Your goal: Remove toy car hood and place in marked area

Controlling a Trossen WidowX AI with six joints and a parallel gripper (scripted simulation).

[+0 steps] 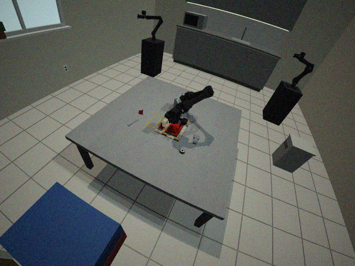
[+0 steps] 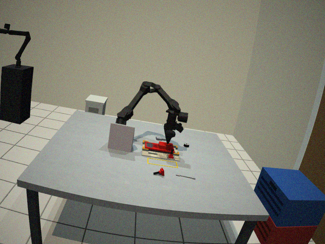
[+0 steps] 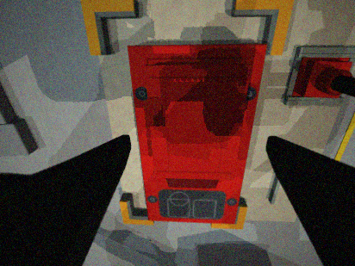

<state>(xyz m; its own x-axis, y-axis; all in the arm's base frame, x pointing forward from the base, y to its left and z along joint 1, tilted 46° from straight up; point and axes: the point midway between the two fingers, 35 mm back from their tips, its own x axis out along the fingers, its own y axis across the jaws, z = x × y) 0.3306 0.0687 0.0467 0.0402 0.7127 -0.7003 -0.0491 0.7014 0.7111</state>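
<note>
The red toy car lies in a beige holder board with orange corner brackets. Its hood seems to be the raised red block on the car; its outline is unclear in the shadowed wrist view. My gripper is open and empty. It points down over the car, one finger on each side in the wrist view. Whether a fingertip touches anything cannot be told. The marked area is a yellow outline beside the board, with nothing in it.
A red part with a black handle stands on the board. A similar part and a thin rod lie beyond the outline. A small wheel, grey bracket and upright panel are nearby.
</note>
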